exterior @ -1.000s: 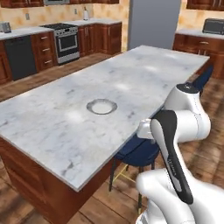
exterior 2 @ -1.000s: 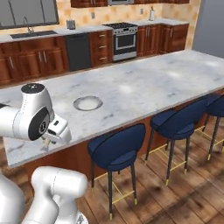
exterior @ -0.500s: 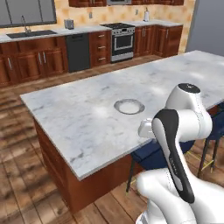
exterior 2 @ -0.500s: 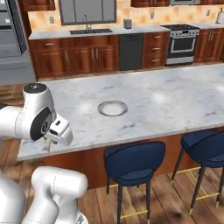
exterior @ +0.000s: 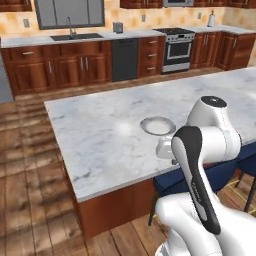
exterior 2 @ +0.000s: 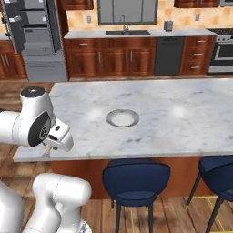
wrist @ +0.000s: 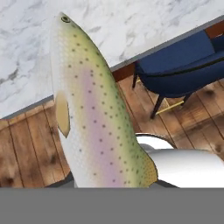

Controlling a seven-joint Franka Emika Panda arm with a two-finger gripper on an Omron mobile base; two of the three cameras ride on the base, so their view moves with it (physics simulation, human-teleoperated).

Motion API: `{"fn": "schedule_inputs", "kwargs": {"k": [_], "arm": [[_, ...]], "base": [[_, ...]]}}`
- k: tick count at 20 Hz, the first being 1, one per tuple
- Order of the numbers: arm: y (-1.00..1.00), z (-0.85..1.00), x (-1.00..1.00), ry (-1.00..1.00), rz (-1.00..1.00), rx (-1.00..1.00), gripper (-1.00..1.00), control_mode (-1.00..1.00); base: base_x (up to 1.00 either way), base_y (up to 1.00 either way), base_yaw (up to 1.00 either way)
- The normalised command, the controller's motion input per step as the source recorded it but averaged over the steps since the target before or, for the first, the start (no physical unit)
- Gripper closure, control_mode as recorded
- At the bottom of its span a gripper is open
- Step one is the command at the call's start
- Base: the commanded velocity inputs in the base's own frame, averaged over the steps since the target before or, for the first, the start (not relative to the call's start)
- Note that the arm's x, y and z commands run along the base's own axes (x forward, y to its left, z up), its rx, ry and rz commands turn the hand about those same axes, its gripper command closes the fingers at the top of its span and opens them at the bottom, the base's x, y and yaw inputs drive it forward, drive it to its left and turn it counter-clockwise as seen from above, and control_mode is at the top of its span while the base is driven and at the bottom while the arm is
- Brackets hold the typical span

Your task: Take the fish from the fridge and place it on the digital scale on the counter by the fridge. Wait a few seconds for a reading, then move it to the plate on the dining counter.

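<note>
Fish (wrist: 94,109): fills the hand view lengthwise, head away from the camera, eye near the top; speckled olive back, pink side stripe, two yellowish fins; its tail end sinks to the bottom edge where the finger tips would rise.
End effector (exterior 2: 48,148): in the right base view it sits low beside the white arm, at the near left corner of the bench; the fish's tail end runs down into it, so it reads as gripping the fish, though the fingers themselves are hidden.
Bench (exterior: 100,135): white-grey veined marble island top on a reddish wood base; in the hand view its edge crosses behind the fish's body.
Plate (exterior 2: 122,117): round, pale grey, darker rim, lying flat on the marble, well apart from the end effector.
Stool (exterior 2: 135,179): dark blue, tucked under the near edge of the bench.
Fridge (exterior 2: 36,36): at the far left, door open, shelves visible.
</note>
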Motion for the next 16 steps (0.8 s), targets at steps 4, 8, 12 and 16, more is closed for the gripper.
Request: {"fn": "schedule_inputs", "kwargs": {"k": [4,8,12,16], "arm": [[0.00,0.00,0.00,0.00,0.00,0.00,1.00,1.00],[0.00,0.00,0.00,0.00,0.00,0.00,1.00,1.00],[0.00,0.00,0.00,0.00,0.00,0.00,1.00,1.00],[0.00,0.00,0.00,0.00,0.00,0.00,1.00,1.00]], "base": [[0.06,-0.84,0.00],[0.35,-0.41,0.08],[0.76,-0.22,0.21],[0.89,-0.07,0.13]]}}
